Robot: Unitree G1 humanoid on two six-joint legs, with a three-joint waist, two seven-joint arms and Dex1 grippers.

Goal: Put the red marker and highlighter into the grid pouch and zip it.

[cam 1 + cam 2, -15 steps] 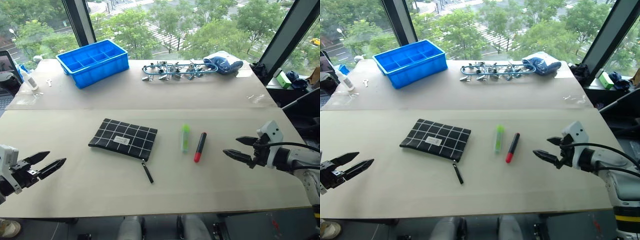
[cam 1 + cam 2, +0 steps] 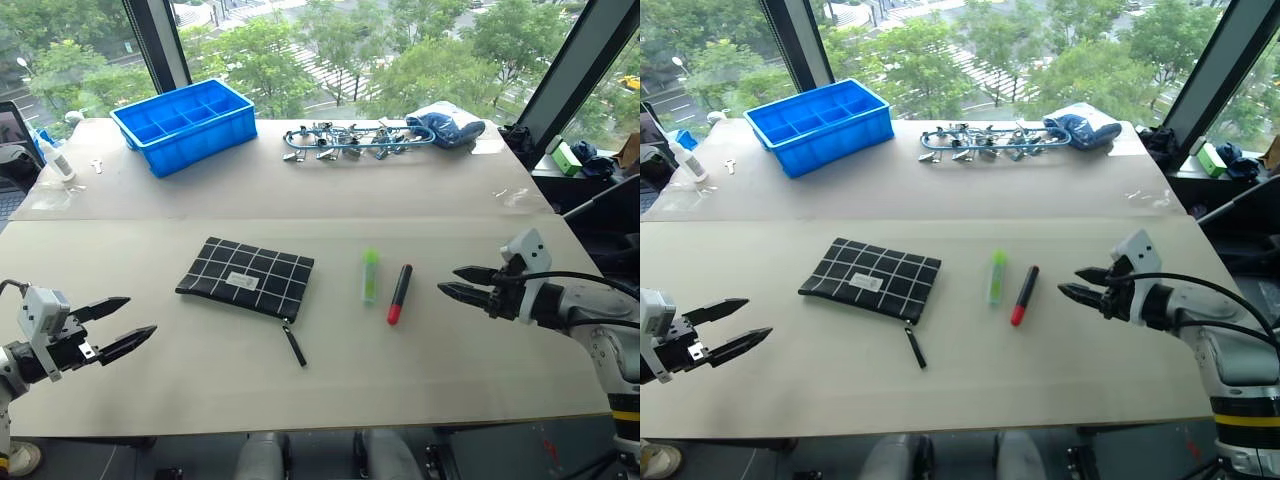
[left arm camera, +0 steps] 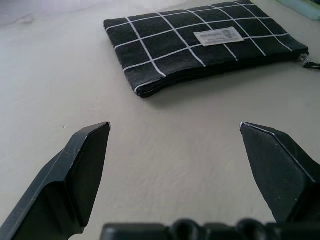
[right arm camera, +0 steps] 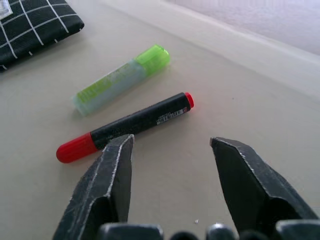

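1. Tabletop (image 2: 450,380): pale, wide, carrying everything below. Clock directions are read on the head view, 12 o'clock being the far, window side.

2. Blue compartment bin (image 2: 185,123): far edge, about 11 o'clock from the tabletop's middle. Not part of the task.

3. Grid pouch (image 2: 246,277): flat, black with a thin white grid, small white label up, lying just left of centre. Its zipper pull strap (image 2: 294,345) trails off the near right corner toward 5 o'clock. Whether the zip is open cannot be told.

4. Left gripper (image 2: 118,323): low at the left, jaws well apart and empty, aimed toward 2 o'clock, where the pouch lies, well apart from it. This is the nearer arm for the pouch.

5. Right gripper (image 2: 456,282): at the right, jaws partly apart and empty, pointing toward 9 o'clock.

6. Red marker (image 2: 400,293): black barrel, red cap at the near end. It lies at 9 o'clock from the right jaws, near but not touching. Its long axis runs roughly 12 to 6, so it lies crosswise to the jaws' line of approach, which should favour a pinch across the barrel. The right arm is plainly the nearer one.

7. Highlighter (image 2: 370,275): light green, just beside the marker at its 9 o'clock, almost parallel, between marker and pouch. Likely second in reach for the right arm.

Status, as judged: nothing picked up yet; both pens outside the pouch.
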